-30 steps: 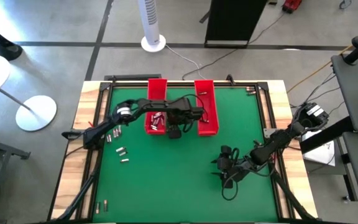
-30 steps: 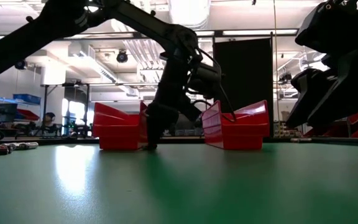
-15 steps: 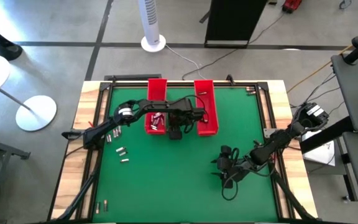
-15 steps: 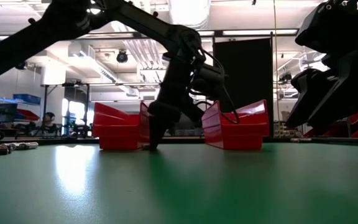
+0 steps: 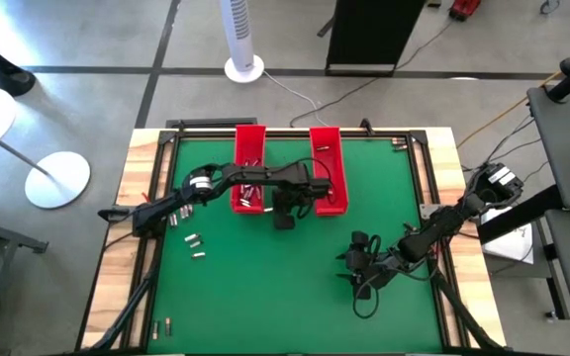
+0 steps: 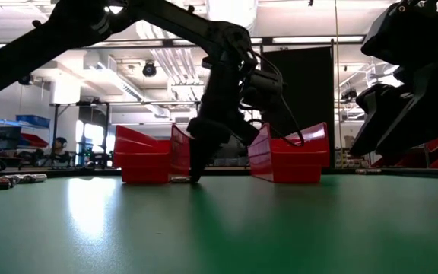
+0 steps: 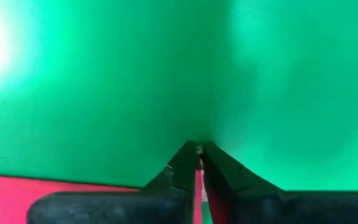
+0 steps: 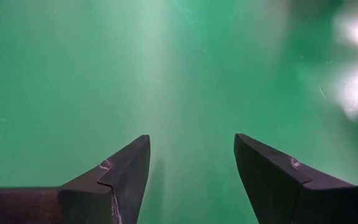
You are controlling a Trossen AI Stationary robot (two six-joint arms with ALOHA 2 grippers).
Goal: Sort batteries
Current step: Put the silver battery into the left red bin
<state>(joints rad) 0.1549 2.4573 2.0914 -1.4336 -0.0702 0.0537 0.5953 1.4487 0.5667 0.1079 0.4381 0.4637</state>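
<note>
Left gripper hung between two red trays, jaws nearly shut, nothing held. Loose batteries lay bench-left, nearer left arm. Right gripper waited, jaws wide, empty.

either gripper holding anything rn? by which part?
Left gripper, down at the mat between the two red trays, is closed on nothing. Right gripper is open, empty.
</note>
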